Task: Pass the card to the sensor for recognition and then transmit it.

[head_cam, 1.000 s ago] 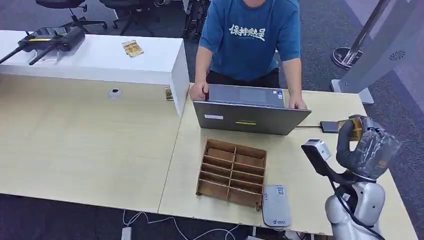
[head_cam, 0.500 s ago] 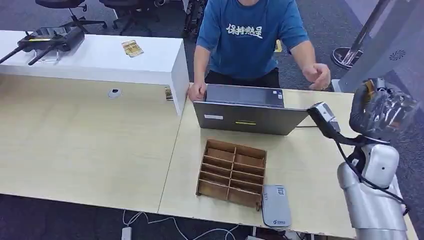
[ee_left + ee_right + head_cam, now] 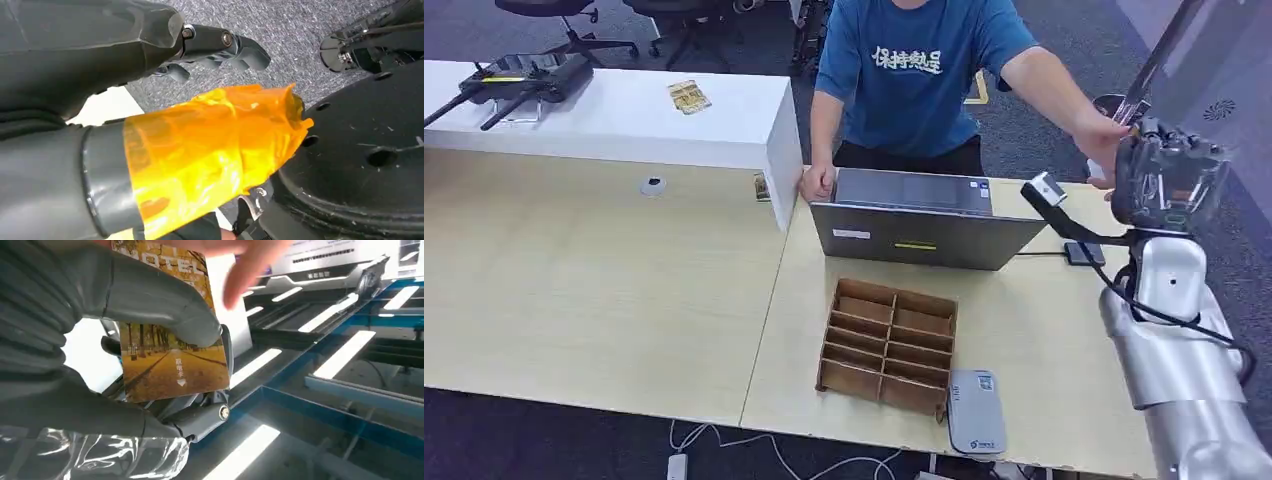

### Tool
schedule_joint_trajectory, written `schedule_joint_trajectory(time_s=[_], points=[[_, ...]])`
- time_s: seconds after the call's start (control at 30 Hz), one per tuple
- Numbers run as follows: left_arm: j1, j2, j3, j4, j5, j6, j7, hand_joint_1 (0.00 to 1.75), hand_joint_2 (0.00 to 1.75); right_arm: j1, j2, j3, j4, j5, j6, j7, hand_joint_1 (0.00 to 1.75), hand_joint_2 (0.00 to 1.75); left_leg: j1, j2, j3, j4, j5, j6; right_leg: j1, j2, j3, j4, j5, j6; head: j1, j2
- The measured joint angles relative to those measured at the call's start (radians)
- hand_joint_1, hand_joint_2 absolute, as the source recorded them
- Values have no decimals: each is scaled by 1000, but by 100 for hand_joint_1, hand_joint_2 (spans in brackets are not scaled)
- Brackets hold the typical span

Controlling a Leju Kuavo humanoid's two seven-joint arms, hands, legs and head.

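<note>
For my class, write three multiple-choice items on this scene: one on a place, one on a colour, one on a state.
1. Where does the wooden divider box sit?
A. in front of the laptop
B. on the white counter
C. on the floor

2. What colour is the person's shirt?
A. red
B. blue
C. white

3. What is the right hand doing?
A. hanging open
B. resting on the laptop
C. holding the card

Key: 1 A, the box lies on the table just before the laptop; 2 B, the shirt is blue; 3 C, the thumb presses the card against the fingers.
</note>
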Motion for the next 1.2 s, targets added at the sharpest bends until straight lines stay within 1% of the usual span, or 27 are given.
schedule_joint_trajectory(time_s=[0.2,0.33,0.67,0.7,0.73,1.07,1.2], points=[[-7,3,0,0,-21,0,3,0,0,-56,20,47,45,2,15,21,175,175,0,0,0,0,1,0,0,-1,0,0,0,0,0,0],[-7,3,0,0,-36,1,8,0,0,-65,27,63,70,-1,12,24,175,175,0,-1,0,0,1,0,0,-1,0,0,0,0,0,0],[-9,3,0,0,-43,1,8,0,0,-67,36,74,89,-3,12,24,175,175,0,-1,0,0,0,0,0,-1,0,0,0,0,0,0],[-9,3,0,0,-43,1,8,0,0,-67,36,74,89,-3,12,24,136,175,0,-1,0,0,0,0,0,-1,0,0,0,0,0,0],[-9,3,0,0,-43,1,8,0,0,-67,37,75,90,-4,13,25,0,175,0,-1,0,0,0,0,0,-1,0,0,0,0,0,0],[-9,3,10,0,-69,2,8,0,0,-56,37,78,92,-24,0,12,0,175,0,-1,0,0,0,0,0,-1,0,0,0,0,0,0],[-9,2,15,0,-81,2,8,0,0,-45,37,79,92,-24,-17,7,0,175,0,-1,0,0,1,0,0,-1,0,0,0,0,0,0]])
